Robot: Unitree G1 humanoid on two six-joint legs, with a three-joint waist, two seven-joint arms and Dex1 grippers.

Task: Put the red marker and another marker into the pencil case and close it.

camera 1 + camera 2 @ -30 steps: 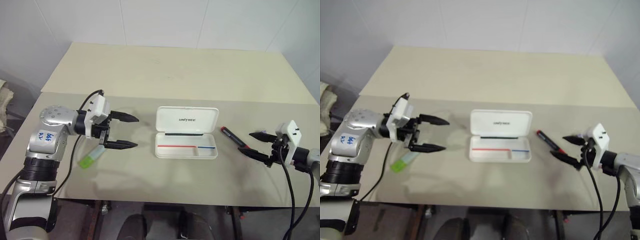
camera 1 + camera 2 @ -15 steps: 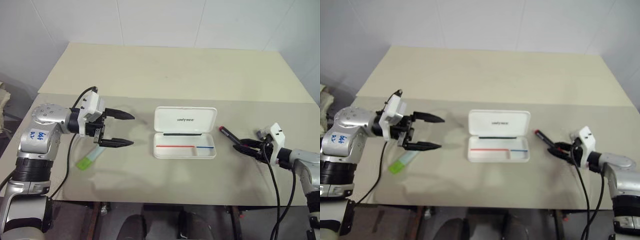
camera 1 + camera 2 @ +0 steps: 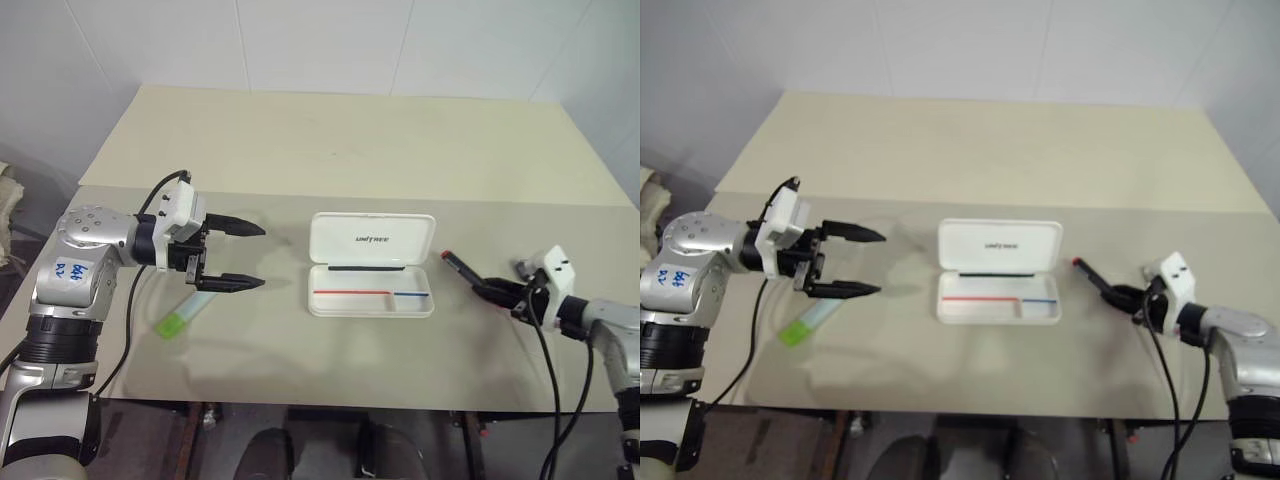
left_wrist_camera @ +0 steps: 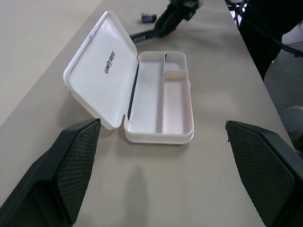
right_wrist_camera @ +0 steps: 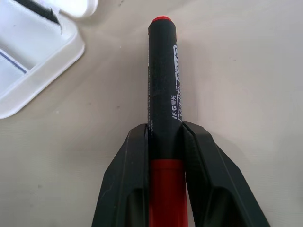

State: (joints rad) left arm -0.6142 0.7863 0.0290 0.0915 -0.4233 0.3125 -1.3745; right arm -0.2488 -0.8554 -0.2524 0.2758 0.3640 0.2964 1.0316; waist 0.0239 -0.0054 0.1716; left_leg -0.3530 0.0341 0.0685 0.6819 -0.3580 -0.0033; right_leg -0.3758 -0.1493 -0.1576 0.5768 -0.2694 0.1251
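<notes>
A: So, in the head views, the right gripper [image 3: 497, 291] lay low on the table [image 3: 330, 150], clamped on the red marker [image 3: 470, 277], which sat just right of the pencil case [image 3: 372, 264] and pointed its far end at the case's corner.

B: And the case stood open, lid back, tray toward the robot. The left gripper [image 3: 243, 255] hung above the table to the case's left, jaws spread wide and holding nothing, with the green highlighter [image 3: 182, 312] lying on the table below and beside it.

A: The left wrist view looked along the case [image 4: 142, 90]: the tray's compartments were bare, and the right gripper [image 4: 156, 31] was beyond the far end.

B: The right wrist view settled the grip. Both fingers [image 5: 125, 184] pressed the marker [image 5: 163, 109] where black barrel met red cap, so most of its length stuck out in front.

A: That looked a tail-heavy hold. Lifting gently and keeping the marker level seemed wise, or the long end might droop or twist.

B: Probably it would go best turned parallel to the tray's long side, lowered into the long compartment, then released close to the floor so it would not bounce out.
</notes>
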